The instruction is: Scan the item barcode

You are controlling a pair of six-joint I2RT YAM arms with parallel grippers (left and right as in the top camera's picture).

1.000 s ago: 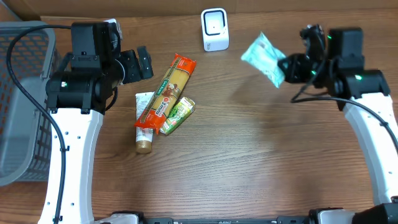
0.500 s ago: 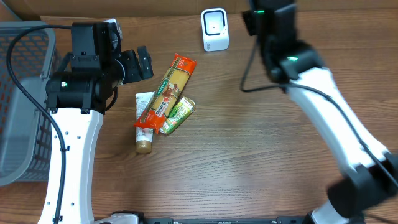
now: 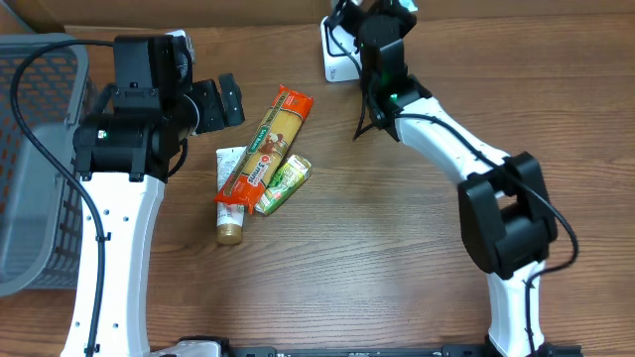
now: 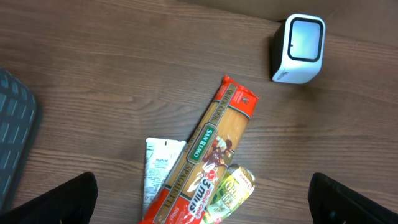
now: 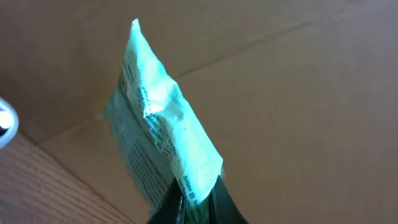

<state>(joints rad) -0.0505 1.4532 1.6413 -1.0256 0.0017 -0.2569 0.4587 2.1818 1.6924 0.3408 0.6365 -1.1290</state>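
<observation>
Wooden table [image 3: 397, 258], right hand [image 5: 189, 210] clamped on bottom edge of green packet [image 5: 158, 143], left hand [image 4: 205, 200] spread apart.

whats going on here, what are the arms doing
The right gripper is shut on a mint-green packet, held up near the white scanner at the far edge of the table, apparently to read its barcode. The left gripper is open and empty above the items waiting on the wood: a long pasta pack, a tube and a small green packet. A grey basket sits on the left side.
</observation>
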